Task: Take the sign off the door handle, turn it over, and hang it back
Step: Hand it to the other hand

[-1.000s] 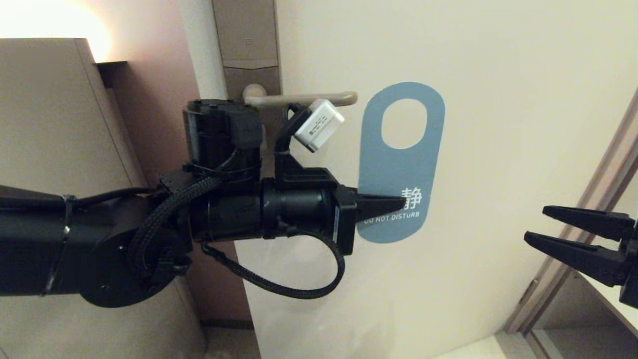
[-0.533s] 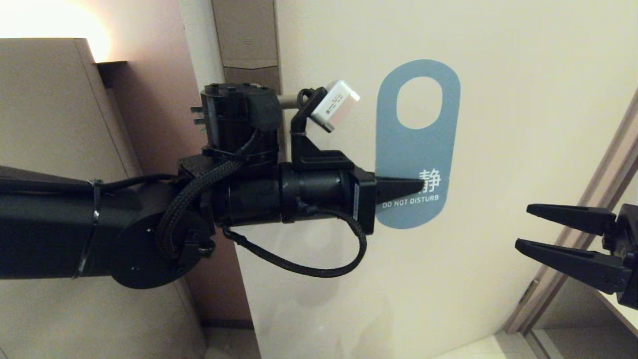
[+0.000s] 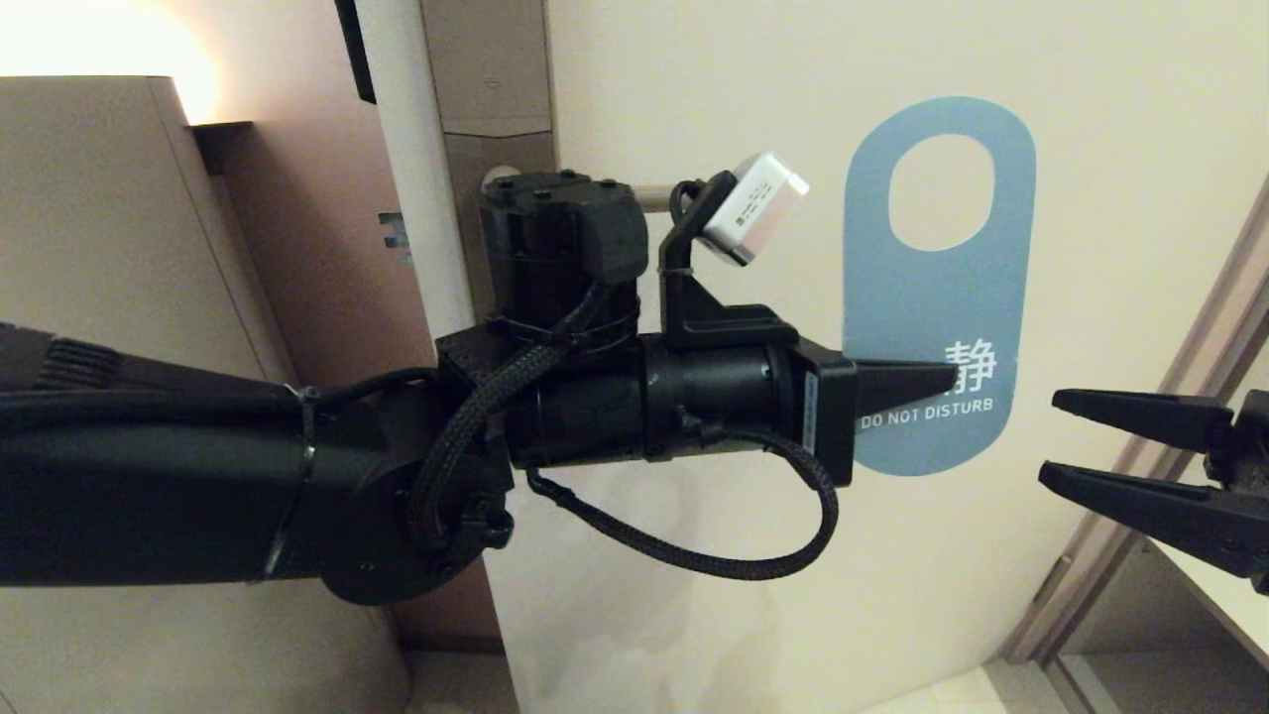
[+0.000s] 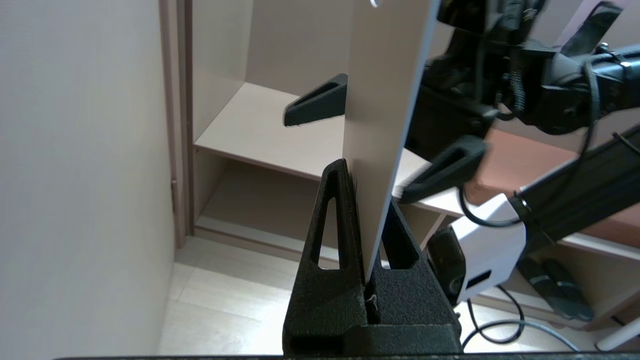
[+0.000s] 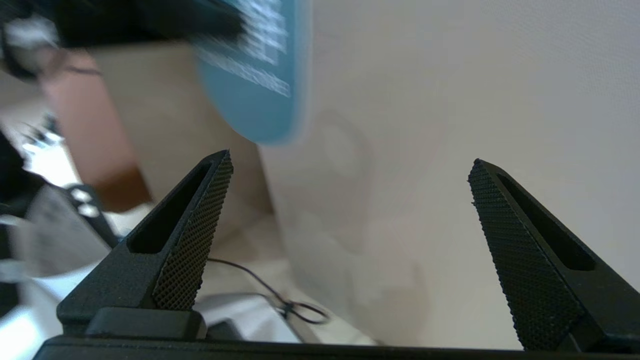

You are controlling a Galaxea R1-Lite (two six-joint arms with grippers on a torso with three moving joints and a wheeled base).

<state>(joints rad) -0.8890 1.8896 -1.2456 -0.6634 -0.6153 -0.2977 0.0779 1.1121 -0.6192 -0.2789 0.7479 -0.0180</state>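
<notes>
Sign (image 3: 938, 297) shifted right, upright, hole uppermost

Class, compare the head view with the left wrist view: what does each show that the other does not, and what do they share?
Head view only: the sign's blue face with its hole and "DO NOT DISTURB", and a bit of the handle behind the left arm.
Left wrist view only: the sign edge-on, pale side showing, clamped between the left claw's fingers, plus a shelf behind.
Both: the left claw shut on the sign, and the right claw open nearby, apart from it.
</notes>
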